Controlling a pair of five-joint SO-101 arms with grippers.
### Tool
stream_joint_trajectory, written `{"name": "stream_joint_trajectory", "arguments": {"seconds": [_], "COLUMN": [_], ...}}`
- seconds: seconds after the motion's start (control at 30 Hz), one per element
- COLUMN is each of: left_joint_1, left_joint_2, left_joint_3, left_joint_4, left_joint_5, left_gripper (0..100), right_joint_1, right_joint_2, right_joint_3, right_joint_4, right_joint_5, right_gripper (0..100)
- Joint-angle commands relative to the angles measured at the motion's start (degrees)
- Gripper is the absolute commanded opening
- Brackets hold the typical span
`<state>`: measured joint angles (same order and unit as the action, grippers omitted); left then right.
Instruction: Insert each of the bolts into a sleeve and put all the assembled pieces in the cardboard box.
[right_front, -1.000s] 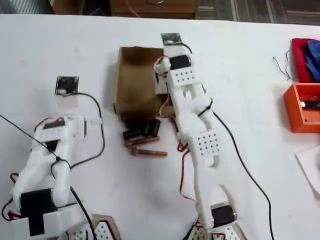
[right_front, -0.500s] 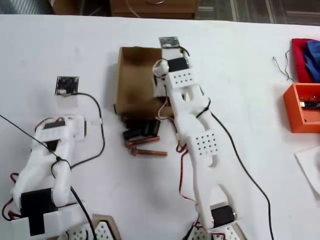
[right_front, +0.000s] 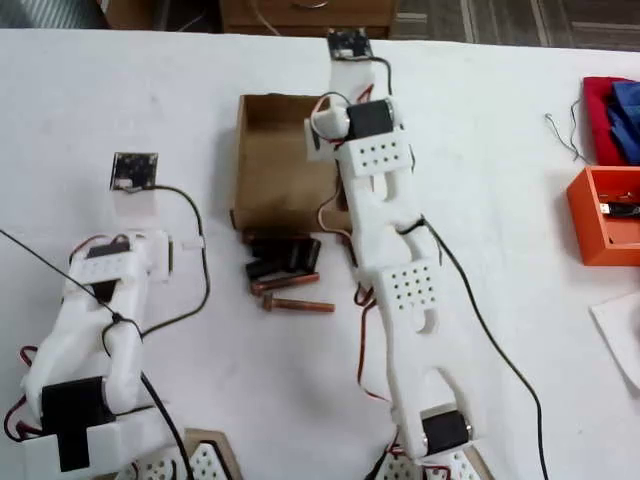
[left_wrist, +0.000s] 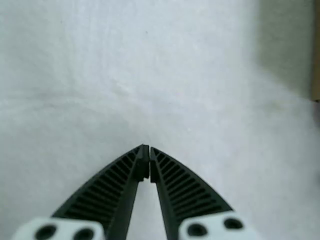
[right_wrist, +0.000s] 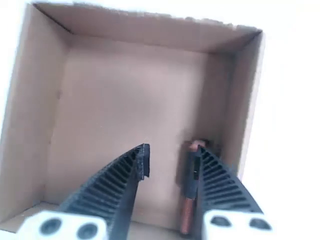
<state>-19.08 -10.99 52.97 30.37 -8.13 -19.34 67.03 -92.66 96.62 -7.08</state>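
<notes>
Right arm (right_front: 385, 230) forward, bolt (right_wrist: 186, 216) beside jaws

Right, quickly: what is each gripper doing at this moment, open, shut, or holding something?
Left gripper: shut, holding nothing.
Right gripper: open above the cardboard box, holding nothing; an assembled piece lies inside by one finger.

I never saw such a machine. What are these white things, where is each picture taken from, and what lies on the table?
These are two white robot arms on a white table. One picture looks down from above; two come from cameras on the arms' wrists. The left arm is folded, its black left claw shut over the table. The right arm stretches over the brown cardboard box, the right claw open, holding nothing. A copper bolt in a black sleeve lies in the box beside the claw. Black sleeves and copper bolts lie loose beside the box.
</notes>
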Motion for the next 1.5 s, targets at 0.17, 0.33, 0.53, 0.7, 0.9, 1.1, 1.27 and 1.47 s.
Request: {"name": "stream_joint_trajectory", "arguments": {"seconds": [0.17,0.33,0.53,0.7,0.9,1.1,1.27,1.47], "left_joint_1": [0.4,0.4,0.4,0.1,-2.8,-8.8,-8.6,-8.6], "left_joint_2": [-0.3,-0.3,-0.3,-0.5,-0.6,-0.4,-0.3,-0.3], "left_joint_3": [-2.1,-2.1,-2.1,-2.0,-2.3,-3.5,-3.4,-3.3], "left_joint_4": [-0.9,-0.9,-0.9,-0.9,-0.8,-0.7,-0.8,-0.8], "left_joint_5": [0.5,0.4,0.4,0.6,2.9,9.6,9.4,9.4], "left_gripper": [4,4,4,4,4,4,4,4], "right_joint_1": [6.3,6.5,2.8,-3.0,-10.9,-12.1,-13.0,-13.1], "right_joint_2": [-9.5,-13.4,-30.7,-50.9,-63.2,-66.7,-61.4,-53.3], "right_joint_3": [-2.9,-1.6,17.8,56.0,90.6,104.4,104.5,103.2], "right_joint_4": [3.0,4.9,5.1,3.0,-11.9,-21.7,-24.5,-28.4], "right_joint_5": [0.2,6.5,9.9,10.9,17.2,11.5,11.3,1.4], "right_gripper": [2.1,1.9,2.0,2.2,2.3,9.5,10.5,9.4]}}
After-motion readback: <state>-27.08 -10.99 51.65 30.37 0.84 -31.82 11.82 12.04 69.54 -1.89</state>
